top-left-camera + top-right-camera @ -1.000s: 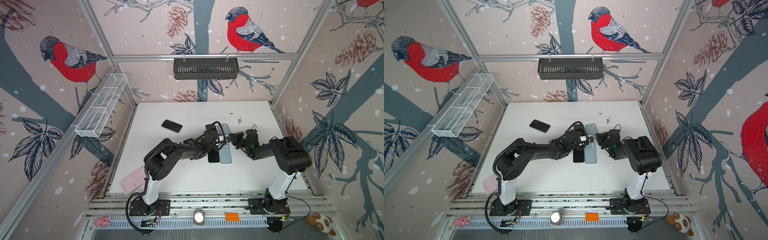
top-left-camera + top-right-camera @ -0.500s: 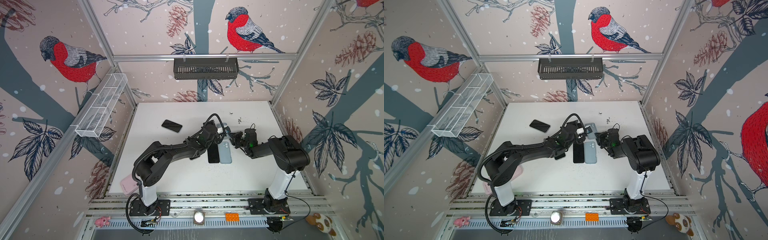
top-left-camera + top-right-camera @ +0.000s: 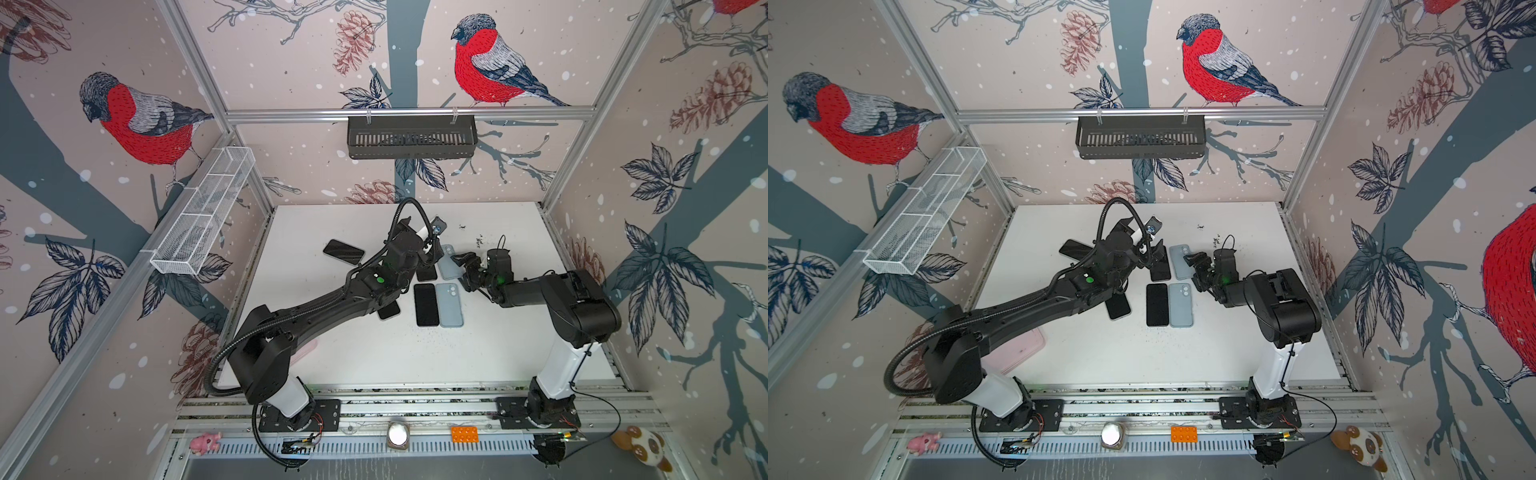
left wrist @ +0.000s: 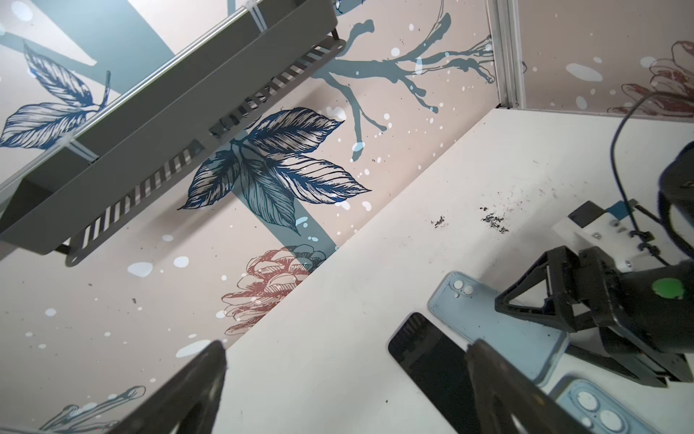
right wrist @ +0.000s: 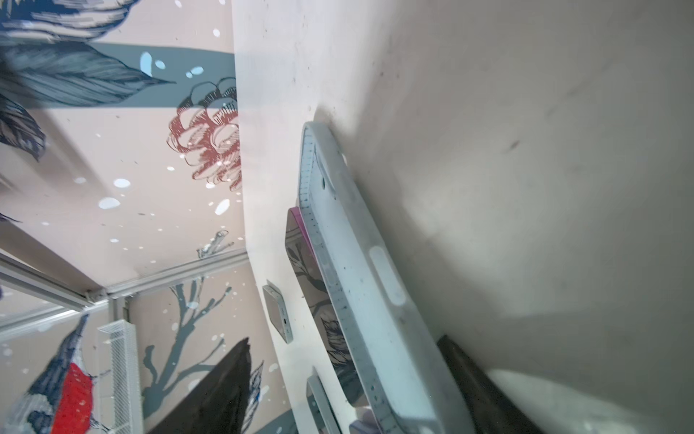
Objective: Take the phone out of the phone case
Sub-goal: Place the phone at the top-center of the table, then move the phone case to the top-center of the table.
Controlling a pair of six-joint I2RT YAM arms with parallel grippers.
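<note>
A black phone [image 3: 427, 273] [image 4: 432, 360] lies flat on the white table [image 3: 498, 353], right beside an empty pale blue phone case [image 3: 449, 266] [image 4: 499, 327]. My left gripper [image 3: 433, 254] [image 4: 347, 344] hovers high above the phone's far end, open and holding nothing. In the left wrist view one of its fingers [image 4: 488, 375] overlaps the phone. My right gripper [image 3: 463, 270] [image 5: 343, 340] is open at the case's right edge. The case [image 5: 360, 282] lies between its spread fingers [image 5: 225, 383], and neither is pressed on it.
Nearer the front lie another black phone [image 3: 427, 305] and a pale blue case with camera holes [image 3: 449, 305], side by side. One more phone [image 3: 388, 309] shows under my left arm, another [image 3: 343, 251] lies at the back left. A pink case [image 3: 1017, 349] sits front left.
Both grippers have opened. The left gripper has moved up, away from the table. The phone and the blue case now lie loose on the table, side by side.
</note>
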